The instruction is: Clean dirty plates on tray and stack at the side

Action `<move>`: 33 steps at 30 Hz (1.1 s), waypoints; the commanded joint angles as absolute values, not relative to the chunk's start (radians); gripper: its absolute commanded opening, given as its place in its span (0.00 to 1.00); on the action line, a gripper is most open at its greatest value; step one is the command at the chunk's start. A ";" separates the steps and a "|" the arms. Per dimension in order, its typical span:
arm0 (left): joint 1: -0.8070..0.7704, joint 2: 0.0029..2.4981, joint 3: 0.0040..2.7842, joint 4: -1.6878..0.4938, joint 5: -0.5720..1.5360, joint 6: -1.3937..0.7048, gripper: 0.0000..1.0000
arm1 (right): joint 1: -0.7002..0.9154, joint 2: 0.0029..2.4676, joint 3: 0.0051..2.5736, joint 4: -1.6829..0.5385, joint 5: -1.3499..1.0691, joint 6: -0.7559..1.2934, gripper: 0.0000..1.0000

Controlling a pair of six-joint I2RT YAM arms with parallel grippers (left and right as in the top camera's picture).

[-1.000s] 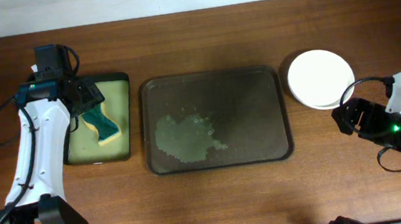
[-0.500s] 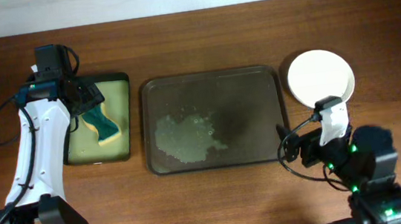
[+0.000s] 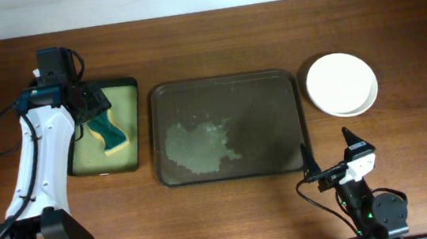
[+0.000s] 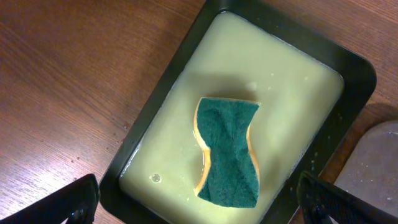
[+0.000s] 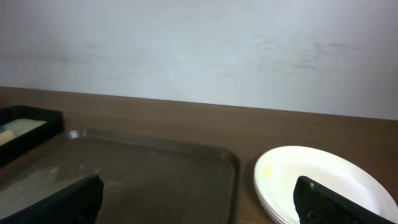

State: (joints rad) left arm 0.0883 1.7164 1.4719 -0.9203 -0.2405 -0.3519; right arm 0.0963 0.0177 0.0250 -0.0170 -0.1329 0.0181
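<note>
The plates (image 3: 342, 83) sit stacked on the table to the right of the large dark tray (image 3: 299, 118); the top one shows a faint yellow smear in the right wrist view (image 5: 311, 180). The tray holds only a wet patch and no plates; it also shows in the right wrist view (image 5: 231, 163). My left gripper (image 3: 88, 101) is open above the green sponge (image 3: 109, 134), which lies in the soapy liquid (image 4: 227, 155); the gripper's fingertips show in the left wrist view (image 4: 199, 202). My right gripper (image 3: 330, 155) is open and empty near the tray's right corner, facing the plates (image 5: 199, 196).
A small black tray (image 3: 127, 87) with yellow-green liquid stands left of the large tray and also shows in the left wrist view (image 4: 357, 81). A wall rises behind the table. Cables loop beside both arms.
My right arm has pulled back from beside the plates toward the large tray's right corner and now sits lower. The left arm and the sponge have not moved.
</note>
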 commanded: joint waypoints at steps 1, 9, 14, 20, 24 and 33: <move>0.090 1.708 1.484 -0.918 -0.248 -0.347 0.99 | 0.104 0.003 0.006 -0.021 -0.038 0.015 0.98; 0.090 1.708 1.484 -0.918 -0.248 -0.347 0.99 | 0.104 0.003 0.006 -0.082 0.009 0.015 0.98; 0.090 1.708 1.484 -0.918 -0.248 -0.347 0.99 | 0.104 0.003 0.006 -0.081 0.009 0.015 0.98; 0.090 1.708 1.484 -0.918 -0.248 -0.347 0.99 | 0.104 0.003 0.006 -0.081 0.009 0.015 0.98; 0.090 1.708 1.484 -0.918 -0.248 -0.347 1.00 | 0.104 0.003 0.006 -0.081 0.009 0.015 0.99; 0.090 1.714 1.484 -0.926 -0.249 -0.346 0.99 | 0.104 0.003 0.006 -0.081 0.009 0.015 0.98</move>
